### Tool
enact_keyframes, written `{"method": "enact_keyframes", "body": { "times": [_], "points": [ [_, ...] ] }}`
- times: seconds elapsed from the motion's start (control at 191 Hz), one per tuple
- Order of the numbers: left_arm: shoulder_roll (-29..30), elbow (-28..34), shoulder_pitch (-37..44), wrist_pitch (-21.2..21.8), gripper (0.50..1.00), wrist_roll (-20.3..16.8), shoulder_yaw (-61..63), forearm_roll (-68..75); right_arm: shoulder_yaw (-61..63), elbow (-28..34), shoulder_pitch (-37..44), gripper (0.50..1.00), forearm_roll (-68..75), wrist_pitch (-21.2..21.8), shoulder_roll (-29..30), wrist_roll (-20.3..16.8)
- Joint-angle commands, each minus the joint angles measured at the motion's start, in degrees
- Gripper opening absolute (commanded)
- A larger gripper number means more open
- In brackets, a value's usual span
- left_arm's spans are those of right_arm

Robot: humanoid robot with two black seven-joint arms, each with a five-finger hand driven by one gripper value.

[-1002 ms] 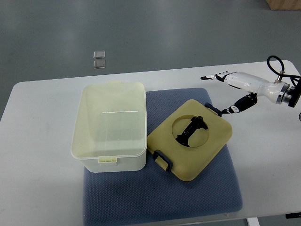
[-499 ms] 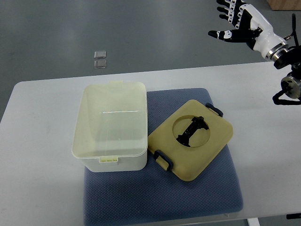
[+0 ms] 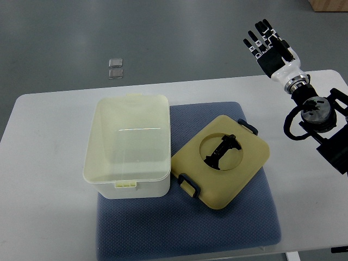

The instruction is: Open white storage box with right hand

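From above, the right hand [image 3: 270, 48] has swung up past the table's [image 3: 49, 163] far edge, fingers spread wide and holding nothing; earlier it hovered low by the lid [image 3: 221, 161]. The box [image 3: 129, 145] stands open on the mat [image 3: 185, 228], lid beside it, so the opening looks done.

Bright, even overhead light, soft shadows, sharp focus, faint glare on the box [image 3: 130, 142].
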Motion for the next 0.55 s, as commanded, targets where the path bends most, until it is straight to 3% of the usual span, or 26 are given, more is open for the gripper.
{"method": "enact_keyframes", "body": {
  "times": [0.0, 0.152, 0.546],
  "points": [
    [0.0, 0.03, 0.08, 0.0, 1.0, 0.0, 0.01, -0.09, 1.85, -0.2, -1.98, 0.93, 0.02, 3.56, 2.24, 0.68],
    [0.0, 0.03, 0.08, 0.0, 1.0, 0.0, 0.01, -0.09, 2.03, -2.04, -2.68, 0.932, -0.16, 4.79, 3.47, 4.11],
    [0.0, -0.06, -0.01, 0.0, 1.0, 0.0, 0.01, 0.0, 1.5, -2.75, -3.74, 0.932, -0.51, 4.96, 3.82, 6.05]
  ]
}}
